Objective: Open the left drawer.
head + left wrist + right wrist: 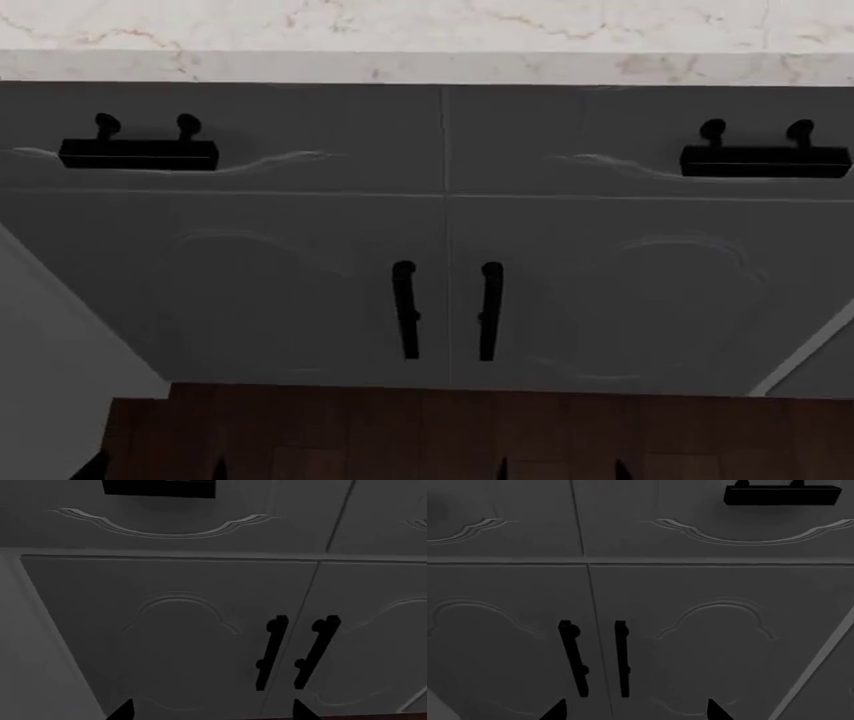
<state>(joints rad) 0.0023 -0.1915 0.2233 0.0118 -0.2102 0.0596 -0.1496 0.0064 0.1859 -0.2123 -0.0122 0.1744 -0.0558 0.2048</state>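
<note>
The left drawer (220, 140) sits shut at the upper left of the cabinet front, under the marble countertop (427, 40), its black bar handle (138, 152) untouched; the matching right drawer front (647, 140) is beside it, and two taller doors (307, 290) with vertical black handles (406, 310) stand below. Only the dark fingertips of the left gripper (210, 711) and right gripper (634, 711) show, set wide apart, holding nothing, both well short of the cabinet; wooden floor (441, 435) lies below.
</note>
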